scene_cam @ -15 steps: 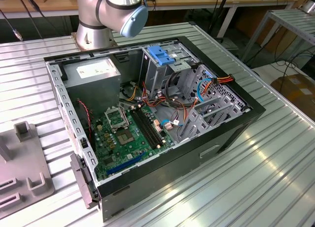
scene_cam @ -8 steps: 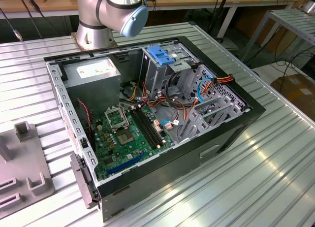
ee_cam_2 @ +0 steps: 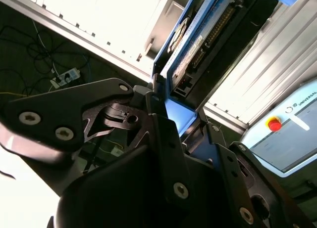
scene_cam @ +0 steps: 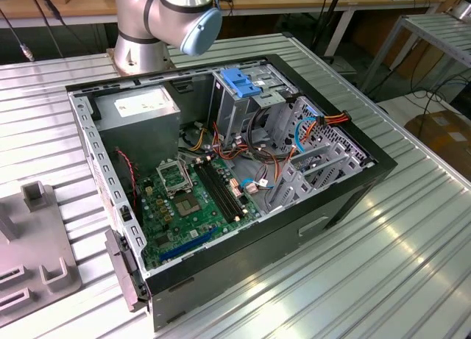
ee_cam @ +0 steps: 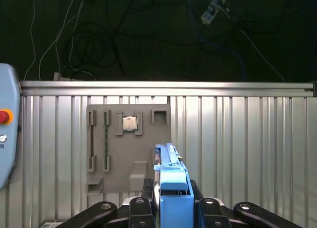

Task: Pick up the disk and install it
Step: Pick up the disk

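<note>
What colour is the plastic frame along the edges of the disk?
Blue; it shows best on the disk in the first wrist view.

I'm counting one open computer case [scene_cam: 331, 207], with one grey power-supply box [scene_cam: 140, 111] and one blue bracket [scene_cam: 241, 81] sitting inside it. One grey fixture plate [ee_cam: 148, 144] is carrying one chip [ee_cam: 130, 123]. One gripper [ee_cam: 173, 189] is clamping one disk [ee_cam: 168, 161].

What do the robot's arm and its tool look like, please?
The arm is made of round silver-grey segments, with a light blue cap on a joint. The tool is black, built of flat hinged links fastened with small silver screws.
</note>
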Controlling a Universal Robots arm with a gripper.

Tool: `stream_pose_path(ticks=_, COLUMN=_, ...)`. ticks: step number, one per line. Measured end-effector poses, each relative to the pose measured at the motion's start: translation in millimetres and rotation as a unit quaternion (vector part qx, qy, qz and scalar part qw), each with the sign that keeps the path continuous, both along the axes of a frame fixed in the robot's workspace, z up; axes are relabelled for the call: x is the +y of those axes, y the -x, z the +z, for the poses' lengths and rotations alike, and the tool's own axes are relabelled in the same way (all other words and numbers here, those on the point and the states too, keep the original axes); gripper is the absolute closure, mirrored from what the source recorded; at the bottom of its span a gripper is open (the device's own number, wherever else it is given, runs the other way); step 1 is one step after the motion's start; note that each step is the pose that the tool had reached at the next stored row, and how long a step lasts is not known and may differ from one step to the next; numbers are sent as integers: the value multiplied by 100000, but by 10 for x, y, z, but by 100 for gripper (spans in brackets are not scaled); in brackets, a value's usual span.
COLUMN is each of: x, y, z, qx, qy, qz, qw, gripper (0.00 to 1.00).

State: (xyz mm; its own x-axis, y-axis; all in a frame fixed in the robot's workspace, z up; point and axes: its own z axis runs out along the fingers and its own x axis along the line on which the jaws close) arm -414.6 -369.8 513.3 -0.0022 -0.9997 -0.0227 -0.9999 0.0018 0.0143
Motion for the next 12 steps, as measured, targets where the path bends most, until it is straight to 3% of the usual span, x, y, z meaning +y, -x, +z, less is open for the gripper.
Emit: stream_pose_path(ticks=12, x=0, y=-174, z=0, qx=2, qy=0, qz=-2, qw=100000, gripper=63)
